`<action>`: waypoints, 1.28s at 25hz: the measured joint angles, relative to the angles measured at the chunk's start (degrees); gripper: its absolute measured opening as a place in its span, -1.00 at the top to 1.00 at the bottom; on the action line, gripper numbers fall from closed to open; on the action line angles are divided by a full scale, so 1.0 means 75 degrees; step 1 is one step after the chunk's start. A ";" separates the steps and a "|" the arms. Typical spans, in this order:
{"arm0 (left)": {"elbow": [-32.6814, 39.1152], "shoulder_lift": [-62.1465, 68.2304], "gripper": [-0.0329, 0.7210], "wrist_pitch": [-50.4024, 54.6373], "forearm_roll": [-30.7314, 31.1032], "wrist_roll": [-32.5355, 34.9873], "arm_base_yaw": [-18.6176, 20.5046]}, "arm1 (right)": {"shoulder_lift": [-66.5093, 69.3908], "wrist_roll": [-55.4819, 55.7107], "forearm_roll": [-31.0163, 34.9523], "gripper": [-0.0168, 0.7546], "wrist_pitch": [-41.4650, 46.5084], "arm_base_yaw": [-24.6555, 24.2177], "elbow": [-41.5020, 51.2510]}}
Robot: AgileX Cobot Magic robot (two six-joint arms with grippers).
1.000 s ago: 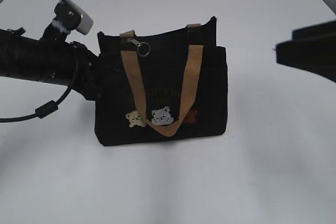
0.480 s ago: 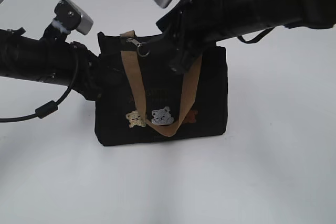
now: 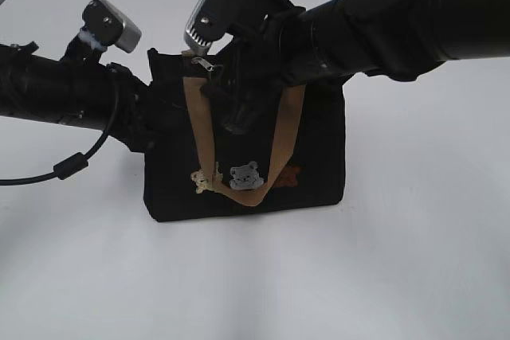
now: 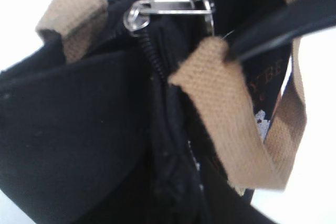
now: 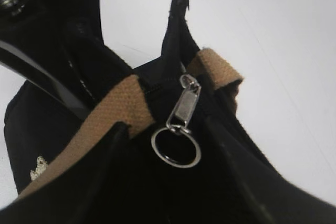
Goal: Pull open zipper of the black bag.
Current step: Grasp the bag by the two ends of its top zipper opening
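A small black fabric bag (image 3: 247,149) with tan webbing handles stands upright on the white desk (image 3: 398,260). Its silver zipper pull with ring (image 5: 181,124) sits at the bag's top edge, between the right gripper's (image 5: 168,166) spread jaws, untouched. The left gripper (image 3: 147,129) pinches the bag's left end.

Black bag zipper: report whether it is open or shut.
Shut, as far as visible. The zipper pull sits at one end of the black bag, its ring hanging free, and the teeth in the left wrist view are meshed.
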 joint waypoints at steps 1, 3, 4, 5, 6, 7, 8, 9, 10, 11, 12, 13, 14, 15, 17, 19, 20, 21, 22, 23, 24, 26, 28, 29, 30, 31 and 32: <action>0.0000 0.0000 0.74 -0.0010 0.0000 0.0000 0.0000 | 0.0036 0.0000 0.0000 0.05 -0.0028 0.0037 0.0000; 0.0000 0.0000 0.74 -0.0015 0.0000 0.0000 0.0000 | 0.0069 0.0000 0.0000 0.24 -0.0089 0.0074 0.0000; 0.0000 0.0000 0.74 -0.0015 0.0000 0.0000 0.0000 | 0.0069 0.0008 0.0000 0.38 -0.0121 0.0074 0.0000; 0.0000 0.0000 0.74 -0.0018 0.0000 0.0000 0.0000 | 0.0069 0.0041 0.0000 0.59 -0.0144 0.0074 0.0000; 0.0000 0.0000 0.74 -0.0018 0.0000 0.0000 0.0000 | 0.0069 0.0118 0.0000 0.78 -0.0150 0.0074 -0.0007; 0.0000 0.0000 0.74 -0.0018 0.0000 0.0000 0.0000 | 0.0062 0.0250 0.0000 0.89 -0.0156 0.0074 -0.0007; 0.0000 0.0000 0.74 -0.0018 0.0000 0.0000 0.0000 | 0.0035 0.0391 0.0000 0.95 -0.0158 0.0074 -0.0007; 0.0000 0.0000 0.74 -0.0018 0.0000 0.0000 0.0000 | -0.0003 0.0580 0.0000 0.96 -0.0158 0.0063 -0.0007; 0.0000 0.0000 0.74 -0.0018 0.0000 0.0000 0.0000 | -0.0066 0.0809 0.0000 0.96 -0.0121 0.0038 -0.0007; 0.0000 0.0000 0.74 -0.0018 0.0000 0.0000 0.0000 | -0.0164 0.1074 0.0000 0.96 -0.0049 -0.0001 -0.0007; 0.0000 0.0000 0.74 -0.0018 0.0000 0.0000 0.0000 | -0.0262 0.1315 0.0000 0.96 0.0069 -0.0058 -0.0007; 0.0000 0.0000 0.74 -0.0018 0.0000 0.0000 0.0000 | -0.0386 0.1588 0.0000 0.96 0.0231 -0.0133 -0.0007; 0.0000 0.0000 0.74 -0.0018 0.0000 0.0000 0.0000 | -0.0502 0.1857 0.0000 0.96 0.0493 -0.0238 -0.0007; 0.0000 0.0000 0.74 -0.0011 0.0000 0.0000 0.0000 | -0.0612 0.2094 -0.0009 0.96 0.0828 -0.0414 -0.0007; 0.0000 0.0000 0.74 0.0003 0.0007 0.0000 0.0000 | -0.0770 0.2851 -0.0125 0.96 0.1585 -0.0882 -0.0007; 0.0000 0.0000 0.74 0.0026 0.0007 0.0000 -0.0003 | -0.0857 0.3800 -0.0421 0.96 0.2452 -0.1566 -0.0007; 0.0000 0.0000 0.74 0.0026 0.0007 0.0000 -0.0009 | -0.0875 0.4383 -0.0657 0.96 0.2775 -0.1948 -0.0007; 0.0000 0.0000 0.74 0.0026 0.0007 0.0000 -0.0009 | -0.0897 0.5009 -0.0949 0.96 0.3109 -0.2273 -0.0007; 0.0000 0.0000 0.74 0.0018 0.0007 0.0000 -0.0009 | -0.0913 0.5543 -0.1232 0.96 0.3378 -0.2653 -0.0007; 0.0000 0.0000 0.74 0.0013 0.0007 0.0000 -0.0009 | -0.0923 0.6206 -0.1553 0.96 0.3592 -0.2996 -0.0007; 0.0000 0.0000 0.74 -0.0003 0.0007 0.0000 -0.0009 | -0.0932 0.6860 -0.1816 0.96 0.3732 -0.3232 -0.0007; 0.0000 0.0000 0.74 -0.0031 0.0007 0.0000 -0.0009 | -0.0938 0.7740 -0.2103 0.96 0.3931 -0.3584 -0.0007; 0.0000 0.0000 0.74 -0.0044 0.0000 -0.0011 -0.0009 | -0.0965 0.8113 -0.2169 0.92 0.4136 -0.3595 -0.0007; 0.0000 0.0000 0.74 -0.0047 0.0000 -0.0065 -0.0009 | -0.0992 0.8139 -0.2176 0.86 0.4310 -0.3549 -0.0007; 0.0000 0.0000 0.74 -0.0047 0.0000 -0.0221 -0.0009 | -0.1037 0.8139 -0.2176 0.73 0.4509 -0.3497 -0.0007; 0.0000 -0.0011 0.69 -0.0056 0.0037 -0.0458 -0.0009 | -0.1097 0.8112 -0.2176 0.54 0.4695 -0.3467 -0.0007; 0.0000 -0.0030 0.56 -0.0109 0.0178 -0.0854 -0.0009 | -0.1191 0.8067 -0.2194 0.34 0.4923 -0.3443 -0.0007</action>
